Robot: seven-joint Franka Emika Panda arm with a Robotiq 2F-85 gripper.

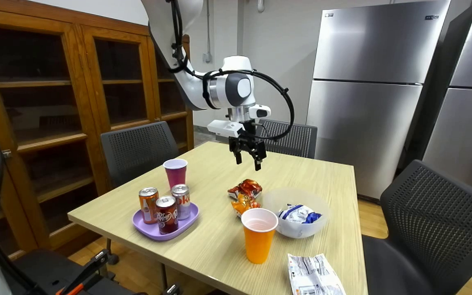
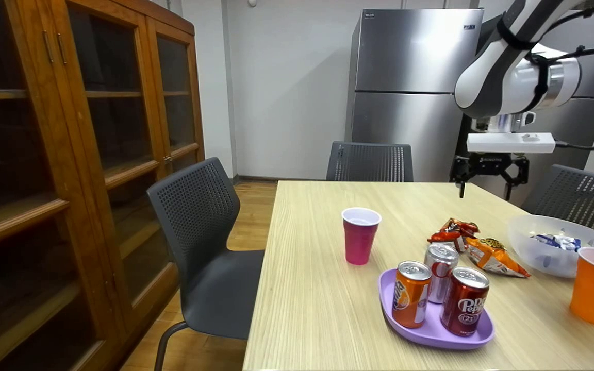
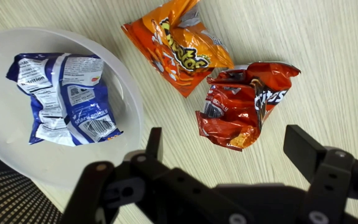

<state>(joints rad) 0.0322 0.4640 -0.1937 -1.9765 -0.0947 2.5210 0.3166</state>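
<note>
Jaws parted wide! The gripper (image 1: 248,161) is held over the table (image 1: 301,170), where a glossy, crumpled Doritos bag (image 3: 244,107) is crowded by an orange Cheetos bag (image 3: 183,51); nearby, a blue snack bag (image 3: 65,99) is cupped in a translucent bowl (image 3: 132,105).

Packets (image 3: 245,105), tray (image 1: 150,230), bowl (image 1: 297,232) on table (image 1: 211,172)

- My wrist view crops the round translucent plastic bowl (image 3: 131,93).
- There, the top edge clips the orange foil bag (image 3: 183,49).
- Creases hide lettering on the crumpled red foil bag (image 3: 241,105).
</note>
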